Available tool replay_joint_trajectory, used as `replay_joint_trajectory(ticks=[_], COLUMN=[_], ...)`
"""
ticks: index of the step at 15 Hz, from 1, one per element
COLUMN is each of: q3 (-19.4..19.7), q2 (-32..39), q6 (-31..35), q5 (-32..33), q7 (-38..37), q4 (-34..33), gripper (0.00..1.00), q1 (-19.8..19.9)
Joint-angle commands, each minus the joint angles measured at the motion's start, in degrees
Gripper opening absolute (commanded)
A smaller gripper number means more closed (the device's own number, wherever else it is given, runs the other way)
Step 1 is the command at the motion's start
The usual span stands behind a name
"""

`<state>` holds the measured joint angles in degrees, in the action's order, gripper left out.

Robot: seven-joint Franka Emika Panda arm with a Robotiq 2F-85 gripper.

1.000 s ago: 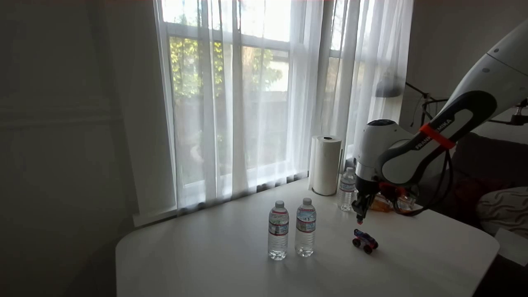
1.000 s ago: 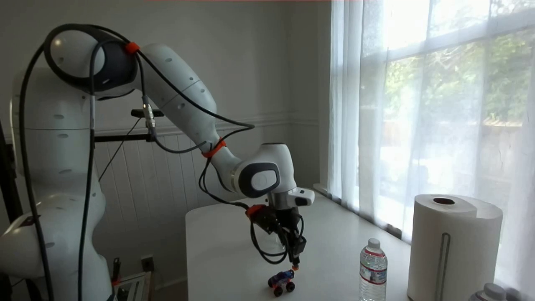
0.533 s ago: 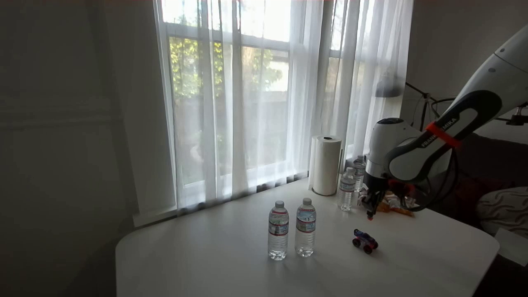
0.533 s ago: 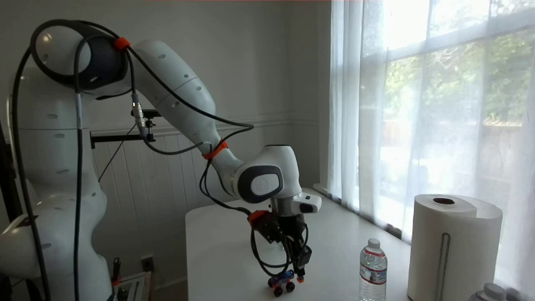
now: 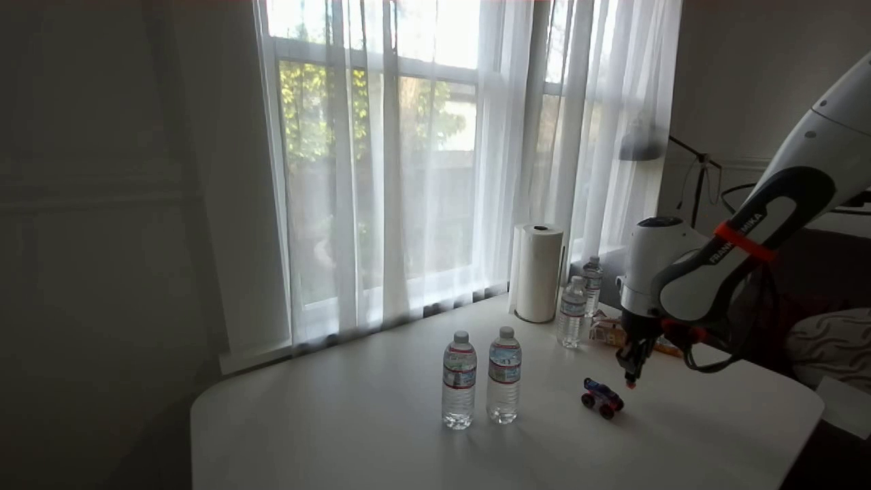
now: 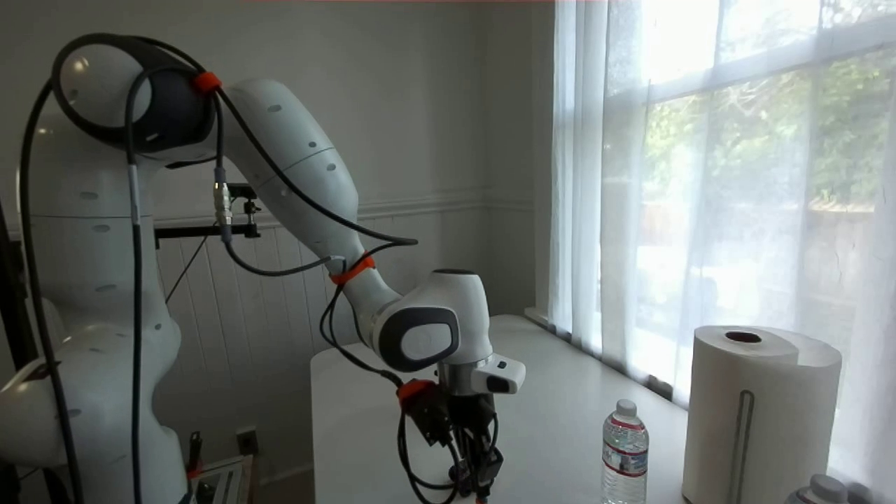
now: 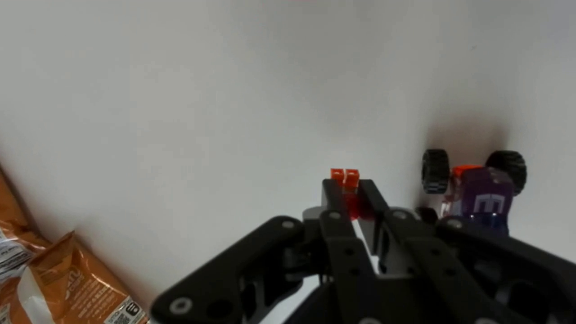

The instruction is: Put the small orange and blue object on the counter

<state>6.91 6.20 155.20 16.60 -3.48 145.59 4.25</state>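
Note:
The small orange and blue object is a toy truck with a blue-purple body, orange parts and black wheels. The toy truck (image 5: 602, 398) stands on the pale counter (image 5: 367, 429), right of two bottles in an exterior view. It also shows at the right of the wrist view (image 7: 486, 191), partly behind the gripper. In an exterior view the arm and cables mostly hide it. My gripper (image 5: 631, 386) hangs above the counter beside the truck, apart from it. Its orange fingertips (image 7: 344, 176) are together with no object seen between them. The tips also show at the bottom edge of an exterior view (image 6: 481, 500).
Two water bottles (image 5: 459, 381) (image 5: 504, 378) stand left of the truck. More bottles (image 5: 571, 313) (image 6: 625, 455) stand by a paper towel roll (image 5: 537, 272) near the window. Orange snack bags (image 7: 76, 283) lie on the counter, also seen behind the gripper (image 5: 607, 331).
In an exterior view my gripper has moved right past the truck, and it is lower now. Another bottle has come into sight. The truck has not moved.

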Motion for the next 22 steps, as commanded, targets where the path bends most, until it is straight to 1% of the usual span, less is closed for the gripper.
replay_joint_trajectory(ticks=[1,4,5,6,9,12,13,14,15,16,22], q3=[0.0,0.0,-0.6,-0.6,-1.5,-1.6,-1.6,-1.4,-1.3,-1.2,-0.6], q2=[1.0,2.5,2.9,3.4,4.5,5.3,5.3,5.3,5.3,5.2,2.9], q6=[4.9,7.9,8.5,9.1,10.0,10.2,10.2,10.1,9.9,9.8,8.6], q5=[-2.6,-3.5,-5.4,-5.9,-9.3,-10.5,-10.8,-10.5,-10.3,-10.2,-8.6], q7=[2.8,3.5,5.0,5.2,7.8,8.7,8.9,8.6,8.5,8.4,8.2], q4=[2.4,2.6,2.6,2.4,2.0,1.5,1.4,1.3,1.2,1.1,0.9], gripper=[0.03,0.03,0.03,0.03,0.03,0.04,0.15,0.40,0.40,0.44,0.86], q1=[1.0,1.2,1.5,1.5,1.8,1.7,1.6,1.5,1.4,1.3,0.8])
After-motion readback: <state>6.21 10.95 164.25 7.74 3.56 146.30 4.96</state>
